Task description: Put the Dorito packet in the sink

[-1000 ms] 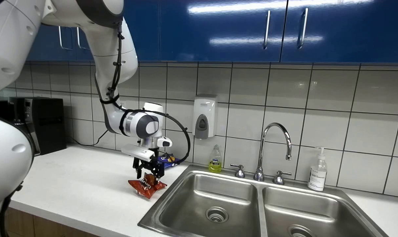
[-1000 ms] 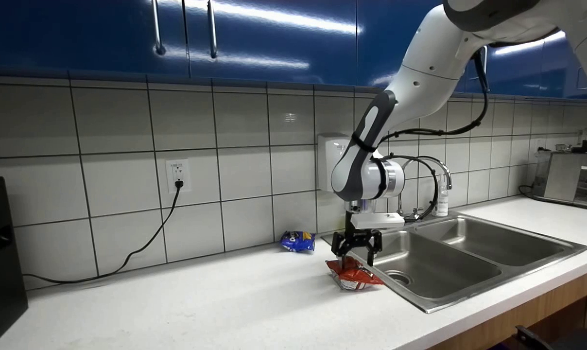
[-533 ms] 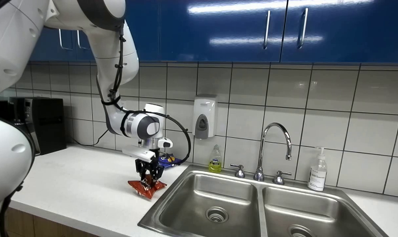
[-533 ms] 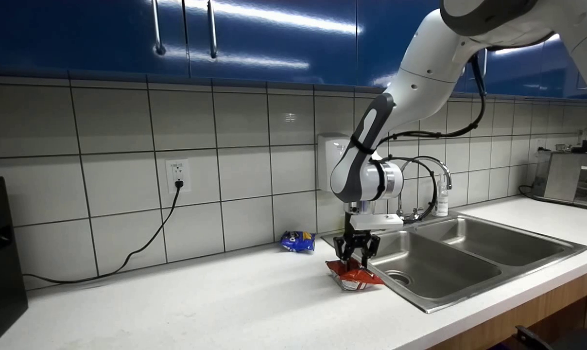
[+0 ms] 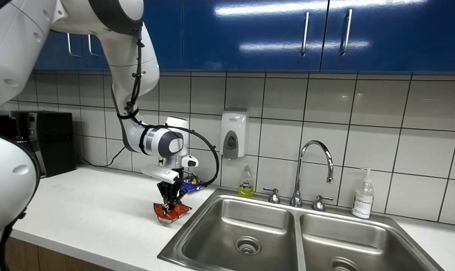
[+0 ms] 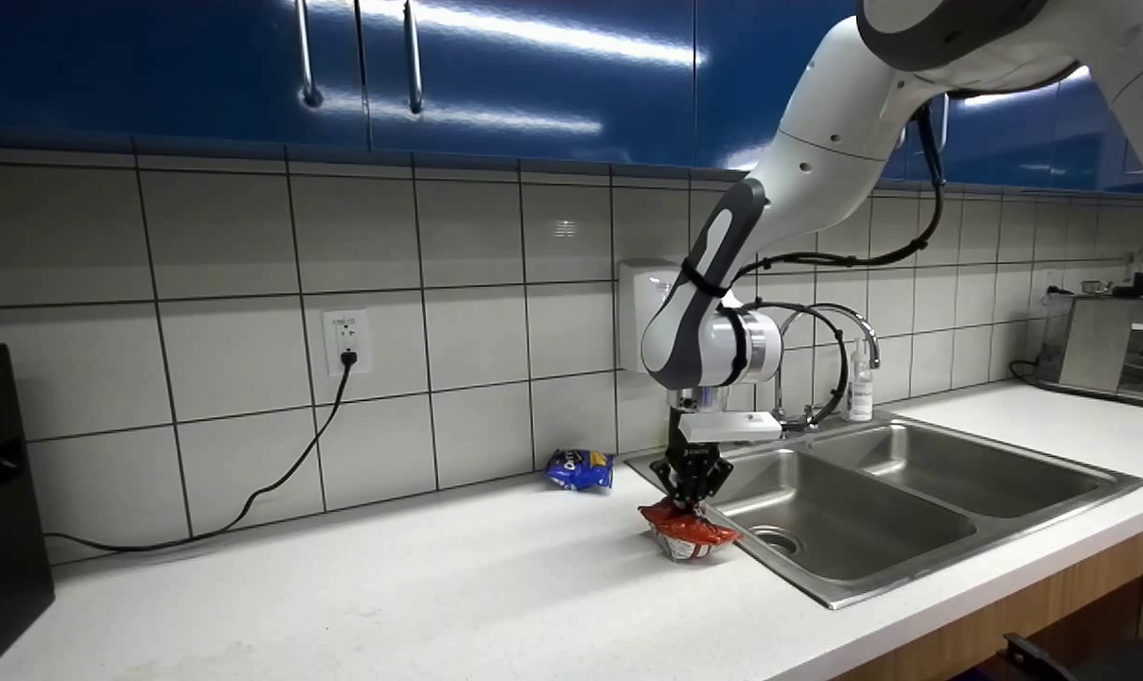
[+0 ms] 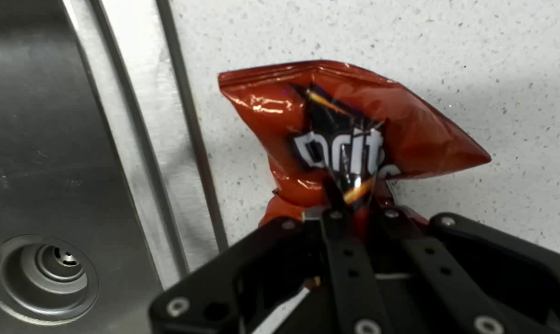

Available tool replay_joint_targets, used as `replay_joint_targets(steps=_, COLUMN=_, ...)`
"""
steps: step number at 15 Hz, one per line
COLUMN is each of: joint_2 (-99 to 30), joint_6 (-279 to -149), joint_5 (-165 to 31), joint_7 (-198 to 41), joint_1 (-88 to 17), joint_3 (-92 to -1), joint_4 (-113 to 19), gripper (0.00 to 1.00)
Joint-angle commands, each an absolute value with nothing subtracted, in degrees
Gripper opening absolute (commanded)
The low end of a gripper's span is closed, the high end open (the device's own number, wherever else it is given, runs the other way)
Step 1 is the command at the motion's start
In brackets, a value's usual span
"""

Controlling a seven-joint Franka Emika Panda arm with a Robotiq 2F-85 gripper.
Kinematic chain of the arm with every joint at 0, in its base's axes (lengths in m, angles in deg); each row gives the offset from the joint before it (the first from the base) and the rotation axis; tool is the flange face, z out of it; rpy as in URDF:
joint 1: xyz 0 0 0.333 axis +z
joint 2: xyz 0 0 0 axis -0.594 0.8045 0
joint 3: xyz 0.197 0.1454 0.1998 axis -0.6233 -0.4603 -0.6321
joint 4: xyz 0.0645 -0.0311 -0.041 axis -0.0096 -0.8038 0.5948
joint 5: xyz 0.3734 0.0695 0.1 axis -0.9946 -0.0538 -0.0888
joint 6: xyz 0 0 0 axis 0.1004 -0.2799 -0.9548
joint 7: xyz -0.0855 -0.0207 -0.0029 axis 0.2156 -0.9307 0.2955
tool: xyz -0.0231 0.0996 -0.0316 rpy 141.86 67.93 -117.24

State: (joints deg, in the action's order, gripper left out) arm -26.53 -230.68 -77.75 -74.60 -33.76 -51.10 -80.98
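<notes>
Beside the sink (image 5: pixel 298 231) in the white counter (image 6: pixel 344 586) (tiled wall (image 6: pixel 477 336) behind), the packet (image 7: pixel 349 125) is pinched by the gripper (image 7: pixel 361 220), now drawn narrower than before.

red dorito packet (image 7: pixel 340 120), crinkled, pinched, beside steel double-basin sink (image 5: pixel 299 241)

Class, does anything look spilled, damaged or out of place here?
Nothing stands out: no spill or tear shows. The red bag is puckered near its middle, but the tool pinching it there would explain that. Its underside is hidden.
</notes>
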Motion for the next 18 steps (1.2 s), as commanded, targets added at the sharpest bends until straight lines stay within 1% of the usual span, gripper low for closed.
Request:
replay_joint_targets(steps=1, joint_2=-25.86, joint_6=-230.35, joint_5=-77.21, joint_7=-74.56, joint_1=-34.87, joint_3=-51.69, joint_4=-80.12, gripper=0.01)
replay_joint_targets(steps=18, joint_2=-33.07, joint_6=-229.19, joint_5=-76.97, joint_7=-74.62, joint_1=-34.54, joint_3=-51.76, joint_4=-82.0, gripper=0.0)
